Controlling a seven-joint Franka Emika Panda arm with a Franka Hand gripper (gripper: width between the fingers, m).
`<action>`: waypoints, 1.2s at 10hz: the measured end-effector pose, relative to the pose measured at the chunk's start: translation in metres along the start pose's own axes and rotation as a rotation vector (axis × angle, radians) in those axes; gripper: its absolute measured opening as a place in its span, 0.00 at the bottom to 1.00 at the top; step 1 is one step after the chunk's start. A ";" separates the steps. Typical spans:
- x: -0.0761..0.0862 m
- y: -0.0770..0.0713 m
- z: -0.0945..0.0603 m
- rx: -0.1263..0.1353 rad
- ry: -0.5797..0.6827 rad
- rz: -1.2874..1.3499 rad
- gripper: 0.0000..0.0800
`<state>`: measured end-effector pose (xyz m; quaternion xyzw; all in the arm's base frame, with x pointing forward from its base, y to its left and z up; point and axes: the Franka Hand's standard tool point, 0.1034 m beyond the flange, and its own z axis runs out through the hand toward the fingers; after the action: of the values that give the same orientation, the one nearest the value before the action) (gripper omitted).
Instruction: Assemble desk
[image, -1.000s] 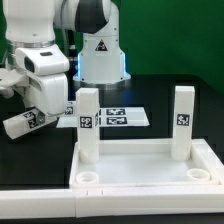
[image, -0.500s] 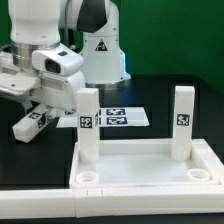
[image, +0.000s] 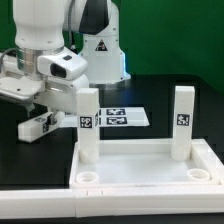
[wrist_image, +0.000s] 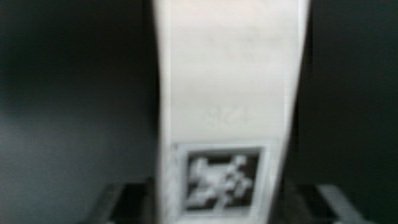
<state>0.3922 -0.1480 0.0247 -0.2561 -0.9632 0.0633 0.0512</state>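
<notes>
The pincer (image: 42, 117) is opening around a loose leg (image: 29, 128), its fingers (wrist_image: 128, 196) letting go of either flank near the tagged end. The leg shows against the dark surface (image: 150, 95) at the exterior view's left; whether it touches that surface I cannot tell. If the next hold sits near one end, the long free body could pivot between the fingers when it is turned upright, and its foot would then meet a hole askew. Near the loose leg, the nearer upright leg (image: 88, 125) stands in a far corner of the desk top (image: 140, 182), so a wide swing could strike it and loosen it. The other upright leg (image: 181, 120) is well apart and at less risk. The near corner holes (image: 87, 175) look open; a leg arriving tilted might catch the raised rim and shove the top out of place. The marker board (image: 120, 117) beyond could also be brushed.
</notes>
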 end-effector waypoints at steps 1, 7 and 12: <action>-0.009 -0.002 -0.010 -0.006 -0.024 0.054 0.71; -0.032 0.015 -0.033 -0.037 -0.065 0.775 0.81; -0.043 -0.007 -0.036 -0.063 0.003 1.448 0.81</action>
<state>0.4304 -0.1722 0.0582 -0.8311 -0.5535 0.0532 -0.0096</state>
